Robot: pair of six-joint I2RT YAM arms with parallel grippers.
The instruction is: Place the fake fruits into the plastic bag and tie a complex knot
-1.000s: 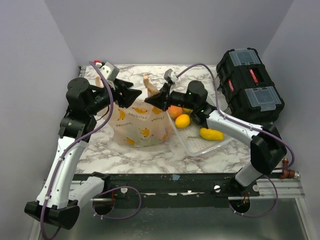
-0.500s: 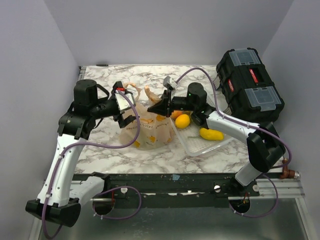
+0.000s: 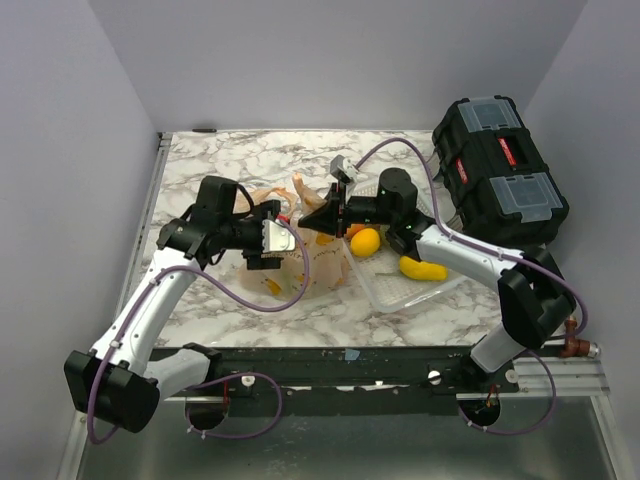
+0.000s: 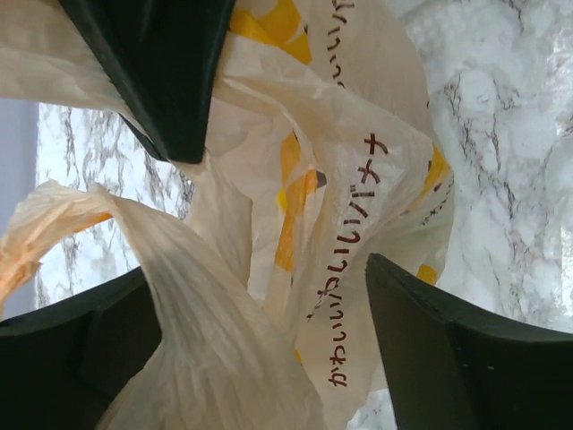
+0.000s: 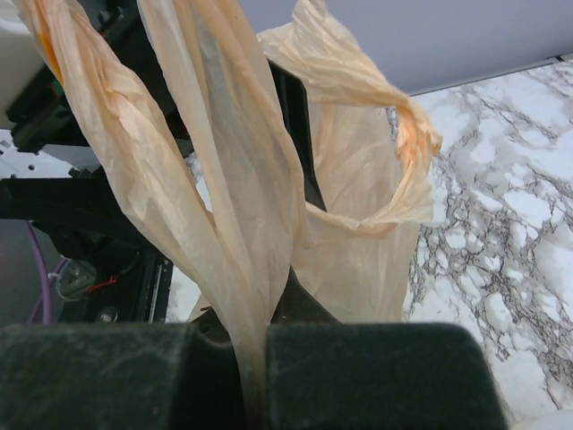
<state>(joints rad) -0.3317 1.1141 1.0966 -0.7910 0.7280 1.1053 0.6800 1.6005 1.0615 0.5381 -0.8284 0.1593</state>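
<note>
Here the plastic bag (image 3: 312,264) sits mid-frame on the marble table (image 3: 200,170) in the top view. The right wrist view shows the right gripper (image 5: 255,345) clamped tight on one handle strip (image 5: 224,179). The left wrist view shows the left gripper (image 4: 277,210) gaping wide, with printed plastic between its jaws.

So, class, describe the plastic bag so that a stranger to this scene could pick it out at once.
Start at the black toolbox on the right of the marble table, then move left past the clear tray. The plastic bag lies there: the only thin, crinkly peach thing, printed with yellow shapes.
</note>
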